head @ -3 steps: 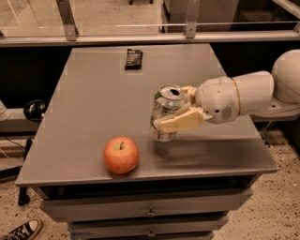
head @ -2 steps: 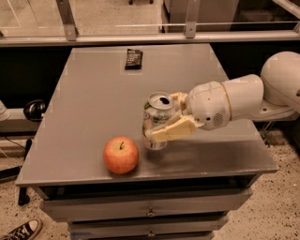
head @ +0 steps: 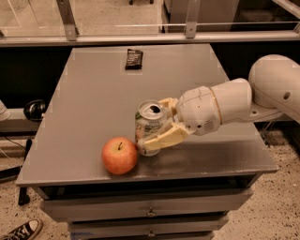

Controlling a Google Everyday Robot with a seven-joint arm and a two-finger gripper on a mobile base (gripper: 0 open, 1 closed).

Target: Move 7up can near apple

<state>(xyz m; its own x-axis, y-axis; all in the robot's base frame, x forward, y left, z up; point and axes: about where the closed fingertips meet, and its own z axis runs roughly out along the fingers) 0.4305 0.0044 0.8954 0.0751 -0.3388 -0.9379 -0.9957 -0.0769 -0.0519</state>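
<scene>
Just past my tool [head: 158, 127] lies the apple [head: 120, 155]; I release the can [head: 149, 117] upright, having set it close.

I seem to be running this in a lab; grey metal table [head: 93, 93] with drawers [head: 150, 213], speckled hard floor [head: 276, 206], glass partition [head: 117, 14] behind; my gripper [head: 152, 126] releases the can [head: 146, 121] near the table's front.
</scene>
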